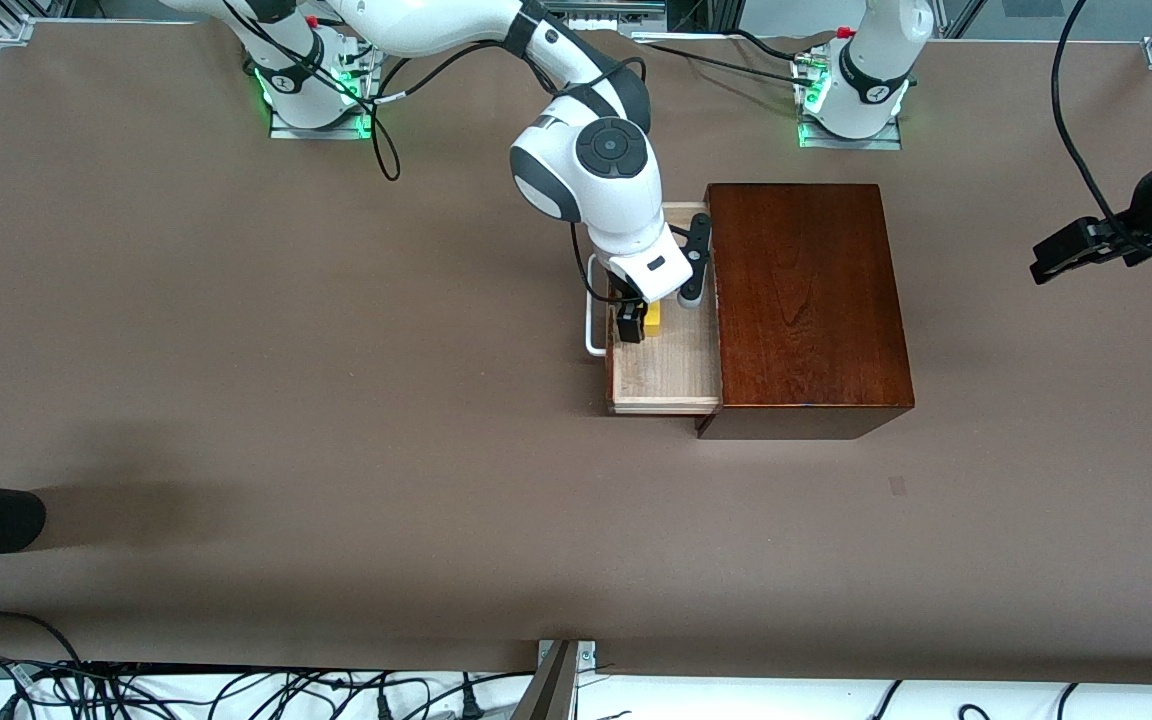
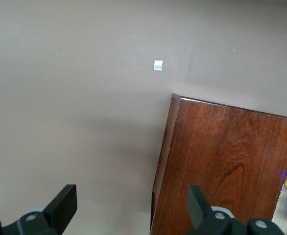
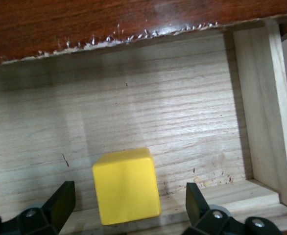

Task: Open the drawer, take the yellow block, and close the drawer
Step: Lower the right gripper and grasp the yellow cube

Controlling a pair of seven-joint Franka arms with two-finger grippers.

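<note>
One step is done: the mahogany box has its drawer pulled out toward the right arm's end of the table. Inside it sits the yellow block, with the right gripper low over it, fingers spread to either side. Taking the block is in hand; next comes a short descent and a squeeze. The left gripper waits, fingers apart, above the table beside the box.

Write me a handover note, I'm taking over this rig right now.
Right gripper: open, down in the open drawer, fingers either side of the yellow block, not yet closed on it.
Left gripper: open, waiting in the air at its end of the table, near the box.
Done: drawer pulled out.
Left: grasp block, lift it out, close drawer.
</note>
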